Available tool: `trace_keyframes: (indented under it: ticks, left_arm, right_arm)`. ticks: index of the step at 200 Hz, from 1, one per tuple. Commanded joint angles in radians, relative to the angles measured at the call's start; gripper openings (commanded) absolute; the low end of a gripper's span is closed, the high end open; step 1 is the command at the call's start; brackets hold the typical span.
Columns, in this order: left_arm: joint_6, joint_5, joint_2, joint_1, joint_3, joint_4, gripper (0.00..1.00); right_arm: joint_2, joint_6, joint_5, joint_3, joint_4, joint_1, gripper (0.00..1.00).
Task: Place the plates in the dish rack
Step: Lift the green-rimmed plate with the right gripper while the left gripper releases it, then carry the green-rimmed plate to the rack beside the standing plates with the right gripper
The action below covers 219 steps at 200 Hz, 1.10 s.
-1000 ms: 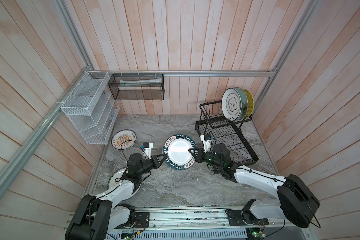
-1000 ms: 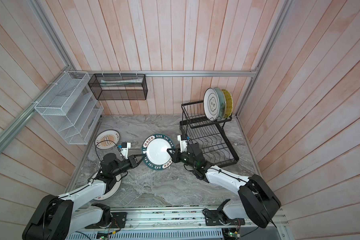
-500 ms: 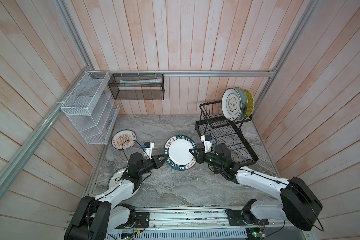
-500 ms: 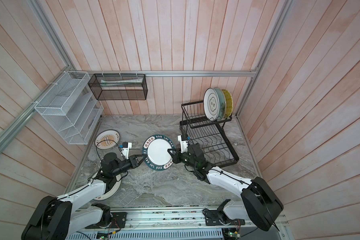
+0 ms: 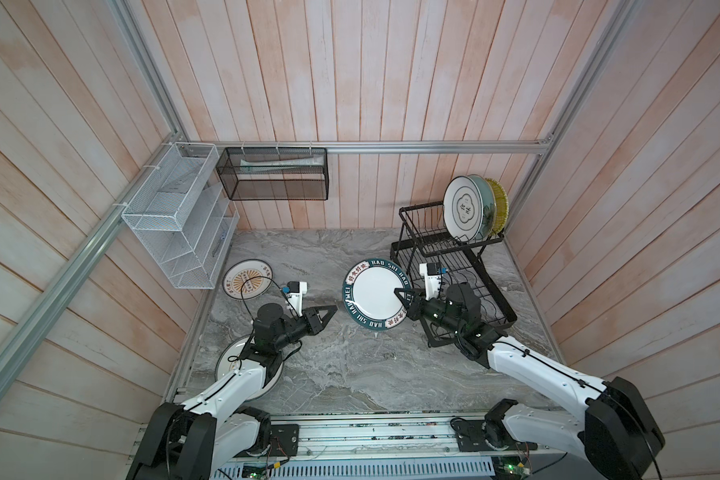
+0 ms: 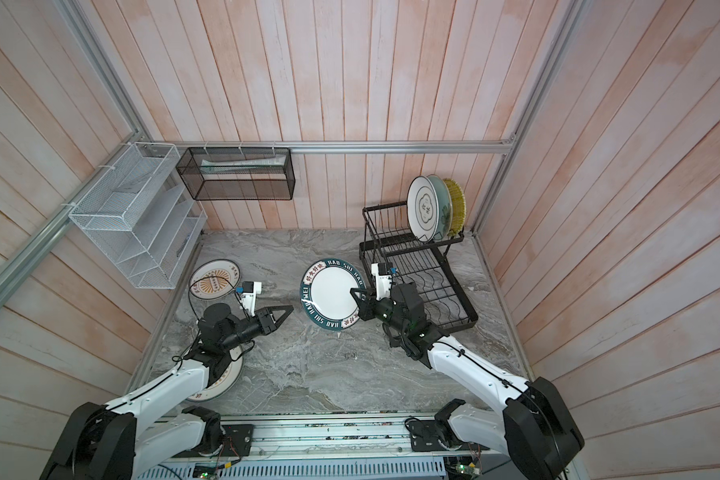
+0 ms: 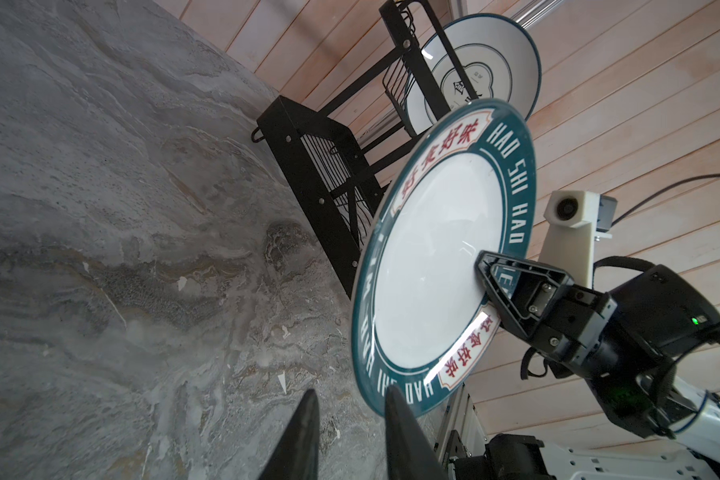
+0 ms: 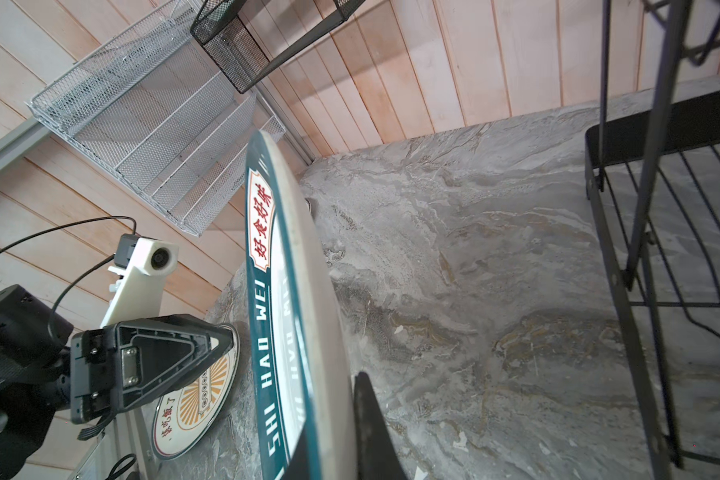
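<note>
right gripper (image 5: 400, 296) clamped on the rim of the "HAO SHI HAO WEI" plate (image 5: 373, 291) — left gripper (image 5: 333, 309) just beside it, fingers parted, empty.

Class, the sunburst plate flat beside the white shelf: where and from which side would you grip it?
Probably the rim of the sunburst plate on its open side, approached low: lying flat, only the rim can be pinched, and the shelf crowds the far edge.
</note>
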Motion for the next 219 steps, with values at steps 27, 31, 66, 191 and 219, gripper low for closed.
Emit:
trace_keyframes:
  ticks: [27, 31, 66, 191, 219]
  left_arm:
    - [0.029, -0.001, -0.035, -0.005, 0.03, -0.014, 0.29]
    - [0.029, 0.0, -0.036, -0.005, 0.032, -0.017, 0.29]
    - [0.031, 0.01, -0.054, -0.005, 0.034, -0.038, 0.29]
    - [0.142, -0.133, -0.28, -0.005, 0.07, -0.372, 0.28]
    - [0.144, -0.139, -0.293, -0.005, 0.071, -0.381, 0.28]
  right_arm:
    - [-0.089, -0.103, -0.007, 0.163, -0.055, -0.062, 0.0]
    - [-0.092, -0.115, -0.001, 0.179, -0.068, -0.069, 0.0]
    - [-0.112, -0.205, 0.064, 0.336, -0.182, -0.149, 0.0]
    - [-0.09, -0.415, 0.31, 0.621, -0.317, -0.312, 0.0]
    - [-0.079, -0.46, 0.383, 0.636, -0.314, -0.313, 0.0]
